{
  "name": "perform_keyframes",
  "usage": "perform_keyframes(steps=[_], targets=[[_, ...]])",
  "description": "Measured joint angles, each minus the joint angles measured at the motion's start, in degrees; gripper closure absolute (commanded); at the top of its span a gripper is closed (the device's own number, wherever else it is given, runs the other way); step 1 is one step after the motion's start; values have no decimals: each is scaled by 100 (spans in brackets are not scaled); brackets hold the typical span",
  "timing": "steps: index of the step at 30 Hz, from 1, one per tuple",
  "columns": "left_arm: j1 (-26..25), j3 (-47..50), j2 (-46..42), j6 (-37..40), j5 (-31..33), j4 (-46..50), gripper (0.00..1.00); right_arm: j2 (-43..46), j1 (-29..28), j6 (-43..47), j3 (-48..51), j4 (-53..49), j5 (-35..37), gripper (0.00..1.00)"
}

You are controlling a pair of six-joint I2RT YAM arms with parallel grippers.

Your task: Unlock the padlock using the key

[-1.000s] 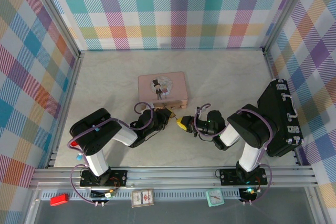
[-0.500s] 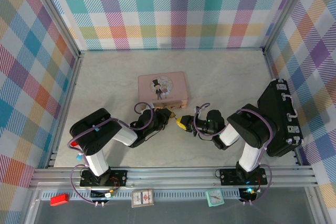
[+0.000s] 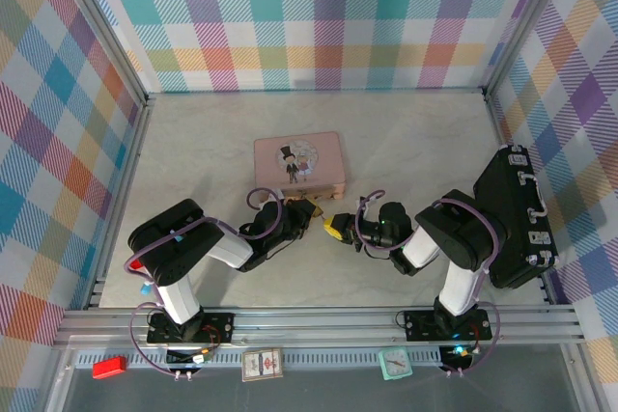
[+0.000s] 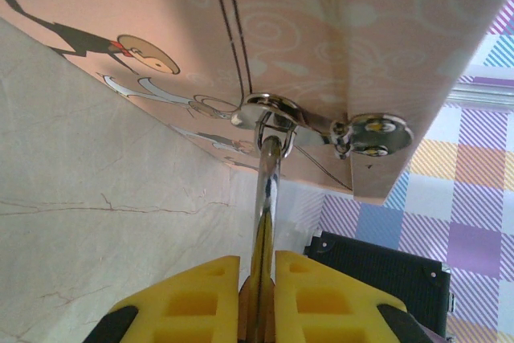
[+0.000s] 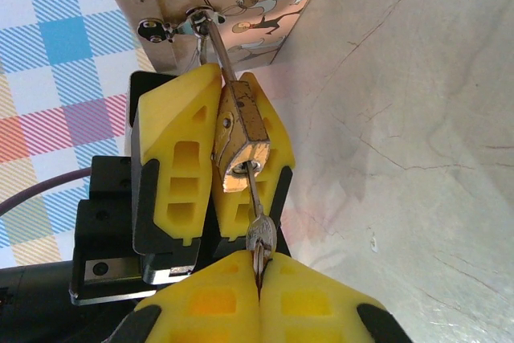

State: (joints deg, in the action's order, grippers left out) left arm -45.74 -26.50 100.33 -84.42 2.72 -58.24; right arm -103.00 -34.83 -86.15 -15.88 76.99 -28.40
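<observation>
The brass padlock (image 5: 241, 136) hangs by its silver shackle (image 4: 267, 186) from the clasp (image 4: 277, 112) of the pink tin (image 3: 297, 163). My left gripper (image 4: 257, 267) is shut on the padlock's body, one yellow finger (image 5: 181, 150) on each side. The thin key (image 5: 259, 213) is in the keyhole at the padlock's lower end. My right gripper (image 5: 259, 272) is shut on the key's head. From above, the two grippers meet tip to tip just in front of the tin's near right corner, the left (image 3: 311, 211) facing the right (image 3: 335, 227).
A black case (image 3: 517, 219) stands on its side against the right wall, close behind my right arm. The tin lies on the pale marble-look table (image 3: 193, 151). Checked walls close in the left, back and right sides.
</observation>
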Motion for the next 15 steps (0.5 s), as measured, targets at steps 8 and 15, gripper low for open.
perform_keyframes(steps=[8, 15], targets=[[0, -4, 0, 0, 0, 2, 100, -9, 0, 22, -26, -74, -20, 100], [0, -7, 0, 0, 2, 4, 100, 2, 0, 201, -63, -293, -22, 100]])
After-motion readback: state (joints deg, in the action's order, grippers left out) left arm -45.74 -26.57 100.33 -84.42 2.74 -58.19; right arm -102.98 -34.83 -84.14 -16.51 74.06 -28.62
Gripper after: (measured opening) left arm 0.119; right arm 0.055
